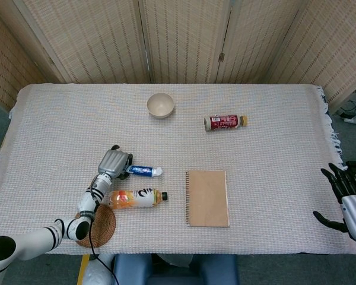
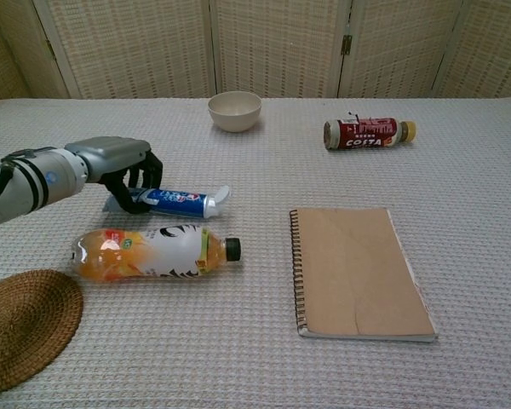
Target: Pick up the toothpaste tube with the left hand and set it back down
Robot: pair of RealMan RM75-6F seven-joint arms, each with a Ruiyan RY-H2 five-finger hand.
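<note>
The blue and white toothpaste tube (image 2: pixel 184 202) (image 1: pixel 144 171) lies nearly level, cap end pointing right and raised slightly off the cloth. My left hand (image 2: pixel 119 168) (image 1: pixel 114 162) grips its flat tail end, fingers curled around it. Just in front of the tube lies an orange juice bottle (image 2: pixel 153 253) (image 1: pixel 136 198) on its side. My right hand (image 1: pixel 347 196) hangs off the table's right edge with fingers spread, holding nothing; the chest view does not show it.
A brown spiral notebook (image 2: pixel 358 271) lies to the right of the tube. A cream bowl (image 2: pixel 234 111) and a red bottle (image 2: pixel 366 133) on its side sit further back. A woven coaster (image 2: pixel 21 328) lies at the near left corner.
</note>
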